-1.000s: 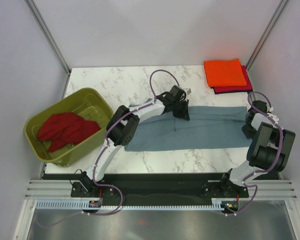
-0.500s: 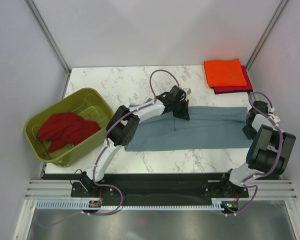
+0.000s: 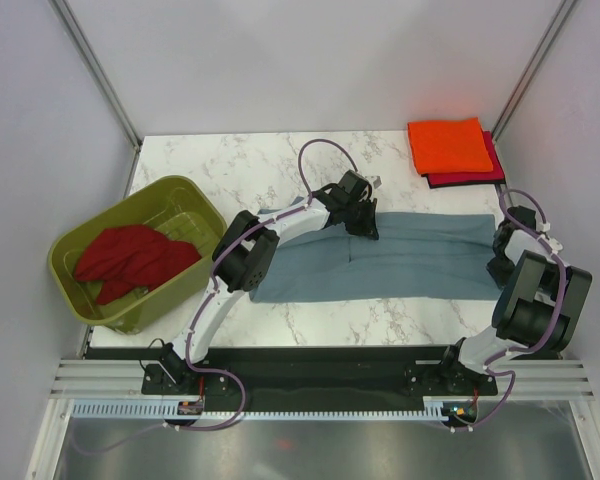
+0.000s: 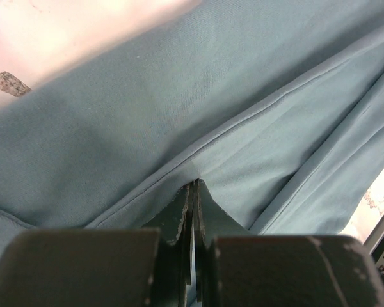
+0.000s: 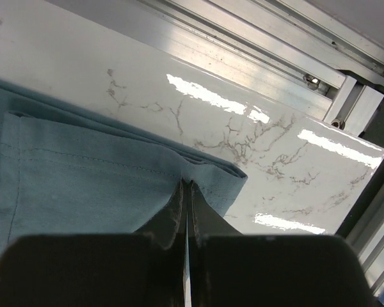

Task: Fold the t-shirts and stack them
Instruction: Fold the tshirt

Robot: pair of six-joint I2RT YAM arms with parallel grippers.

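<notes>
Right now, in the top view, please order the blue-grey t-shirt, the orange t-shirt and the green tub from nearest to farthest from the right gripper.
1. blue-grey t-shirt: its right end is pinched in the right gripper.
2. orange t-shirt: folded, at the far right corner.
3. green tub: at the far left side.

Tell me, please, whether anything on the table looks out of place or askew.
Nothing is spilled or damaged. The orange t-shirt sits slightly offset on the magenta-red t-shirt, and the dark red t-shirt lies crumpled in the olive tub.
</notes>
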